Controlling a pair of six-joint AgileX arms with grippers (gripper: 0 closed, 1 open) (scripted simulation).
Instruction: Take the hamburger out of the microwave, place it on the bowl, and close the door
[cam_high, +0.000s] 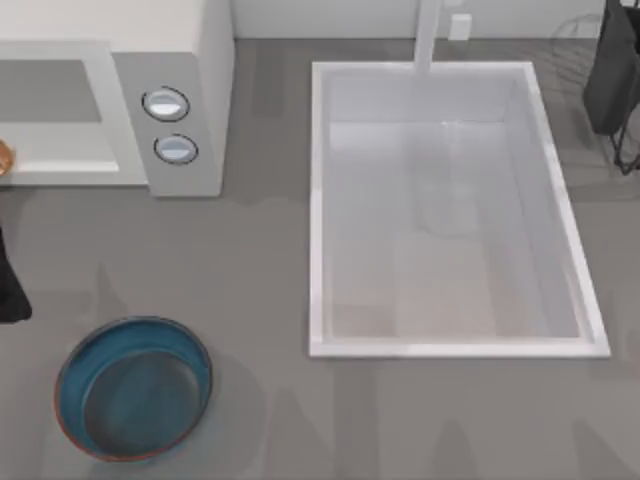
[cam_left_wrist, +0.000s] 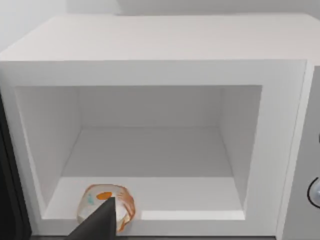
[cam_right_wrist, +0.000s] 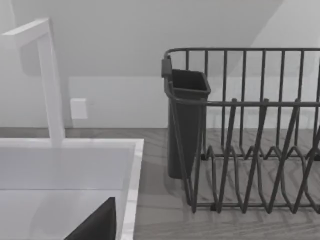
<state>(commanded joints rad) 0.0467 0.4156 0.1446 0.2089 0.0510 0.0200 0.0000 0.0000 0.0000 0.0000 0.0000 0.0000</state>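
Just ahead of left hand (cam_left_wrist: 97, 222), hamburger (cam_left_wrist: 105, 200)

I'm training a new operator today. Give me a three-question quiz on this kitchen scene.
1. True or false: the hamburger lies in the bowl.
2. Which lies nearer the microwave in the top view? A) the bowl B) the dish rack
3. Fill in: the hamburger sits at the cavity's front ____ corner in the top view.

Key: 1 false, it is inside the microwave; 2 A; 3 left.
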